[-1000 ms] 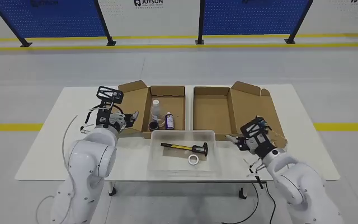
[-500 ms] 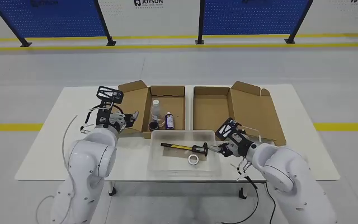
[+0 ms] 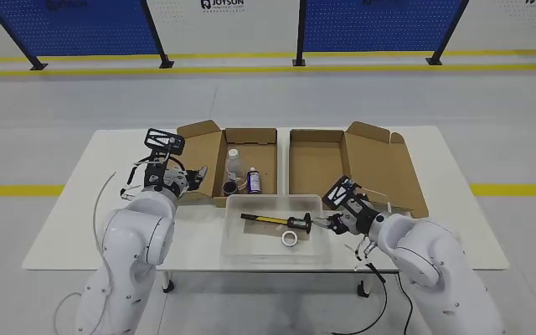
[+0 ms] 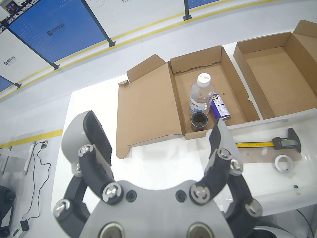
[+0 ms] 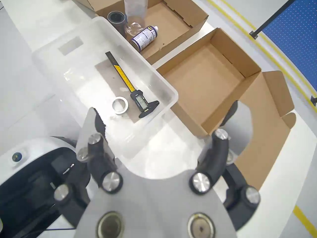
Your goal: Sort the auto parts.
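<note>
A clear plastic bin (image 3: 234, 239) at the table's front holds a yellow-and-black caliper (image 3: 276, 221) and a white ring (image 3: 289, 239). My right gripper (image 3: 322, 223) hangs open at the bin's right end, near the caliper's head (image 5: 142, 101) and the ring (image 5: 120, 105), with nothing between its fingers. My left gripper (image 3: 199, 177) is open and empty over the flap of the left cardboard box (image 3: 264, 159). That box holds a clear bottle (image 4: 201, 92), a blue spray can (image 4: 220, 106) and a black cylinder (image 4: 200, 121).
The right cardboard box (image 3: 316, 167) has nothing in it, and its lid flap (image 3: 381, 163) lies open towards the table's right. The bin's wall (image 5: 146, 65) stands close against both boxes. Bare white table lies left of the left box.
My right gripper swung from the right box's flap leftwards to the bin's right end, then held still. The left arm has not moved.
</note>
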You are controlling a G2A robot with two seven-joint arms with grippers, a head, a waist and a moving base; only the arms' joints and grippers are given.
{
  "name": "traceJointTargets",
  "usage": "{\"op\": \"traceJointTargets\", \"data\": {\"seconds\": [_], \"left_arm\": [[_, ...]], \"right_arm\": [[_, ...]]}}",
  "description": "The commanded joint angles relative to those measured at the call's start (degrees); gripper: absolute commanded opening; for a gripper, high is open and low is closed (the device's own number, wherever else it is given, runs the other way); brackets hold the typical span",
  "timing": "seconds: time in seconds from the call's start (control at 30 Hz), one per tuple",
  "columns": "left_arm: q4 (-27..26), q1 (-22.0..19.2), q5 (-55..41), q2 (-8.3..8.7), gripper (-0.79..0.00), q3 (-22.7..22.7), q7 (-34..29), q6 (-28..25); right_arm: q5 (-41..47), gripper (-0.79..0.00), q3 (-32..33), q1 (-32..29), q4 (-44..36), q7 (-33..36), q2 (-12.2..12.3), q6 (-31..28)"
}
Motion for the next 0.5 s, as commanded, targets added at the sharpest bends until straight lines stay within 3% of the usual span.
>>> {"op": "traceJointTargets", "data": {"seconds": [0.0,0.2,0.47], "left_arm": [[0.0,0.0,0.0,0.0,0.0,0.0,0.0,0.0],[0.0,0.0,0.0,0.0,0.0,0.0,0.0,0.0],[0.0,0.0,0.0,0.0,0.0,0.0,0.0,0.0]], "right_arm": [[-0.25,0.0,-0.54,0.07,0.01,-0.26,0.01,-0.55],[0.71,0.0,-5.51,5.54,0.85,3.28,-0.42,-0.81],[6.73,0.0,-17.58,18.31,7.24,17.2,-2.96,9.73]]}}
